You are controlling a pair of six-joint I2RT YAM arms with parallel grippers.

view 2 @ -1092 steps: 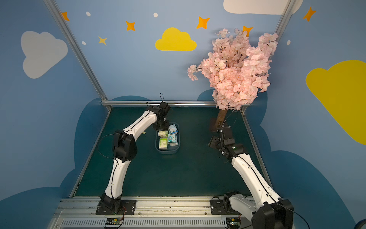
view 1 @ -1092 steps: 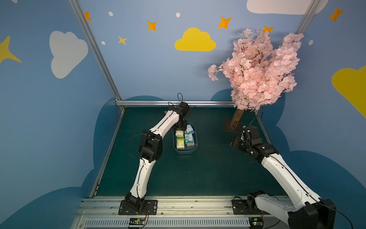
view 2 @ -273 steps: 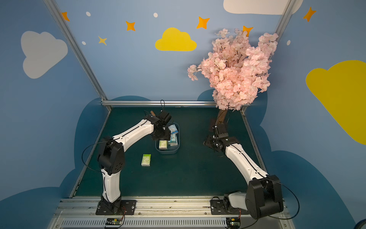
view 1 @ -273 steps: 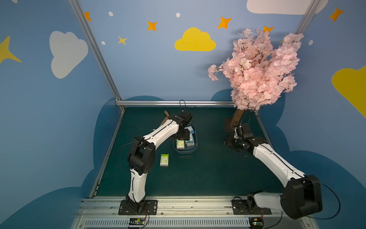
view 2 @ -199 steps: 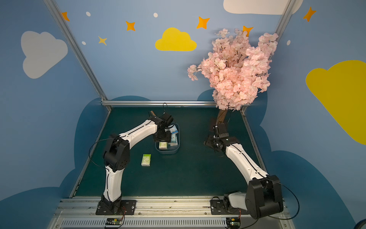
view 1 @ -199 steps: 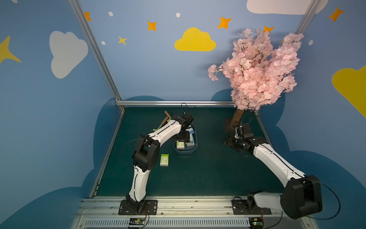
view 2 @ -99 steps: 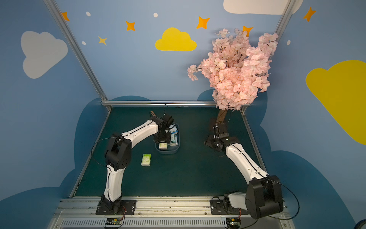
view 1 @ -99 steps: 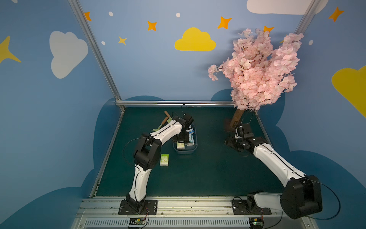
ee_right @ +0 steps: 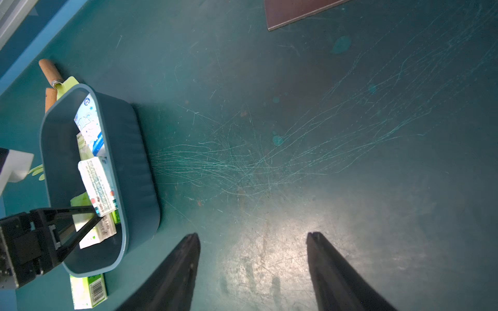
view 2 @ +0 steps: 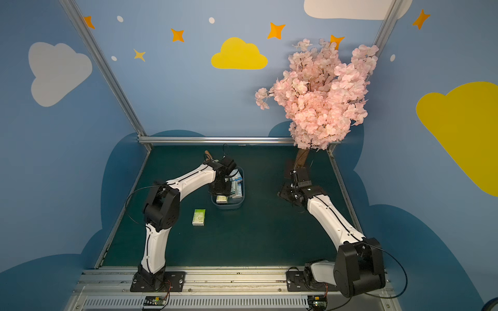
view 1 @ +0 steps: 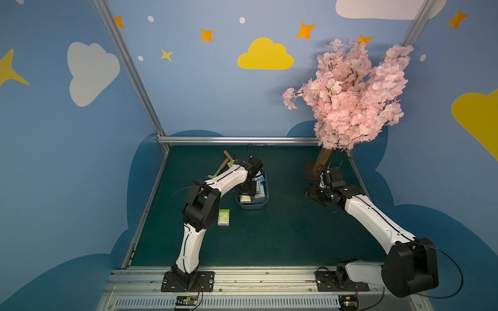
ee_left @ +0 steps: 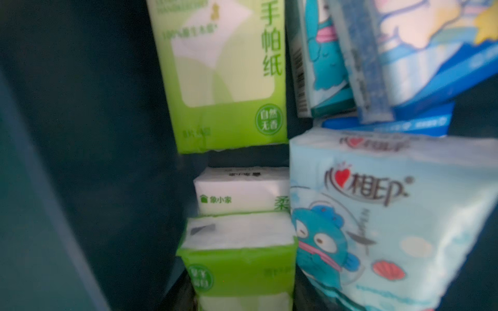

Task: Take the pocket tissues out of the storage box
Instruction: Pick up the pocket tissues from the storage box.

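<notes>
Pocket tissues [ee_right: 98,183] crowd the storage box [ee_right: 137,167]; left end effector [ee_right: 97,213] clamps one, right end effector [ee_right: 253,234] apart.

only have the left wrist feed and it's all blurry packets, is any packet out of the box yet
observer: yes, one green-and-white packet lies flat on the mat close by the storage box, on the left arm's side.
operator: where's my left gripper then
observer: the left gripper is down inside the box, its tips at one end of a leaning packet; whether it grips, no view shows.
operator: and the right one
observer: the right gripper hangs open and empty over bare mat, apart from the box.
</notes>
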